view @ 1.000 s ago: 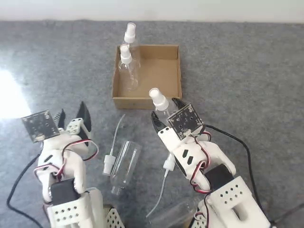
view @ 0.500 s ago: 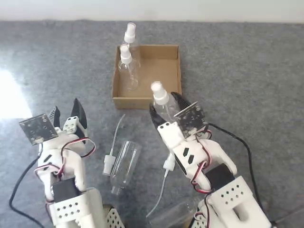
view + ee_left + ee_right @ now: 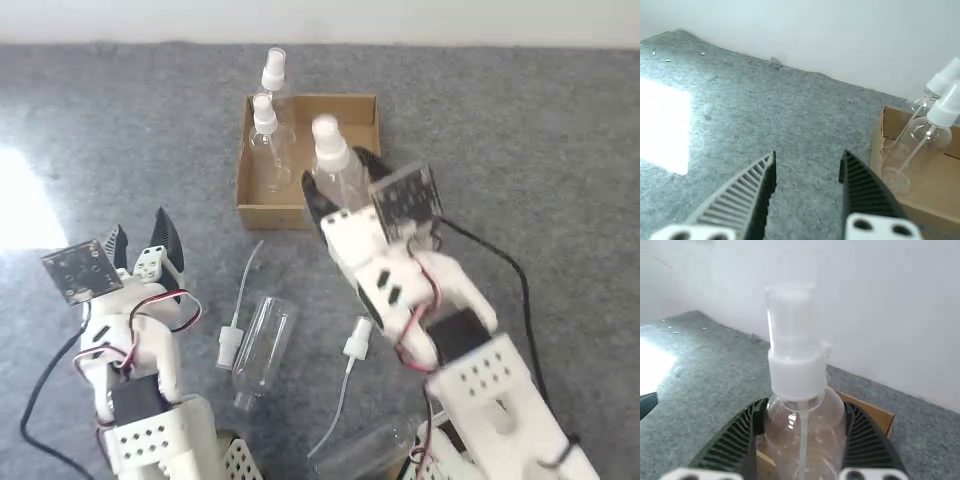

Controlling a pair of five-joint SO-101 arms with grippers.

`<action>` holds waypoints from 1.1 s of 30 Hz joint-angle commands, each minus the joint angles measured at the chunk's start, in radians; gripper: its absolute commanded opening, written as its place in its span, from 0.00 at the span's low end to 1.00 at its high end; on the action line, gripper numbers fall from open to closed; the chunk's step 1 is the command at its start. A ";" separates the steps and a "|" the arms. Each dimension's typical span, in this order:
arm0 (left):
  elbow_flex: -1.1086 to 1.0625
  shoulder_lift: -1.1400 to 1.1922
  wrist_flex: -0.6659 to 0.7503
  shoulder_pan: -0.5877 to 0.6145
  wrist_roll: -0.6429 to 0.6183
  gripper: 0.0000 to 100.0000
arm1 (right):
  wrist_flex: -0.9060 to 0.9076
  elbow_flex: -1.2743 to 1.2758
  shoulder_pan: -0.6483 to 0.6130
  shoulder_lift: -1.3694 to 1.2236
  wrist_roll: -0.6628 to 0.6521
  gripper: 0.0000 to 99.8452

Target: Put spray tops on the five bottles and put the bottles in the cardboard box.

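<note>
My right gripper (image 3: 338,180) is shut on a clear bottle (image 3: 335,165) with a white spray top, held upright over the front edge of the cardboard box (image 3: 350,135). In the right wrist view the bottle (image 3: 795,375) stands between the jaws of that gripper (image 3: 802,440). One capped bottle (image 3: 270,150) stands inside the box at its left. Another capped bottle (image 3: 272,75) is at the box's back left corner. My left gripper (image 3: 142,240) is open, holds nothing, and hovers over the carpet left of the box. A bare bottle (image 3: 262,345) lies beside a loose spray top (image 3: 232,335).
A second loose spray top (image 3: 355,345) with its long tube lies right of the bare bottle. Another clear bottle (image 3: 365,450) lies at the near edge between the arm bases. The left wrist view shows the box wall (image 3: 880,145) and both capped bottles (image 3: 930,135) beyond the open gripper (image 3: 809,155).
My right arm has lifted the capped bottle higher at the front edge of the box. The left arm shifted slightly left a second ago and has since stayed still.
</note>
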State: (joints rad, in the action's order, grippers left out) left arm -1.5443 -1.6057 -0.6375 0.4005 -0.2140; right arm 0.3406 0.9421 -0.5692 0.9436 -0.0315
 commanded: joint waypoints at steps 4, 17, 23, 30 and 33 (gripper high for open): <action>0.008 -0.014 0.029 0.003 0.005 0.20 | -0.030 -0.305 0.113 -0.340 0.192 0.09; 0.008 -0.014 0.029 0.003 0.005 0.20 | -0.030 -0.683 0.171 -0.832 0.301 0.09; 0.008 -0.014 0.029 0.003 0.005 0.20 | -0.185 -0.779 0.177 -1.006 0.295 0.09; 0.008 -0.014 0.031 0.003 0.005 0.20 | -0.349 -0.779 0.188 -1.130 0.295 0.09; 0.008 -0.014 0.031 0.003 0.005 0.20 | -0.410 -0.781 0.186 -1.178 0.295 0.09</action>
State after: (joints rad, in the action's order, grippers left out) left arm -1.5443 -1.6057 -0.6375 0.4005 -0.2140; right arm 0.0215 0.2394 -0.3989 -0.2240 0.2555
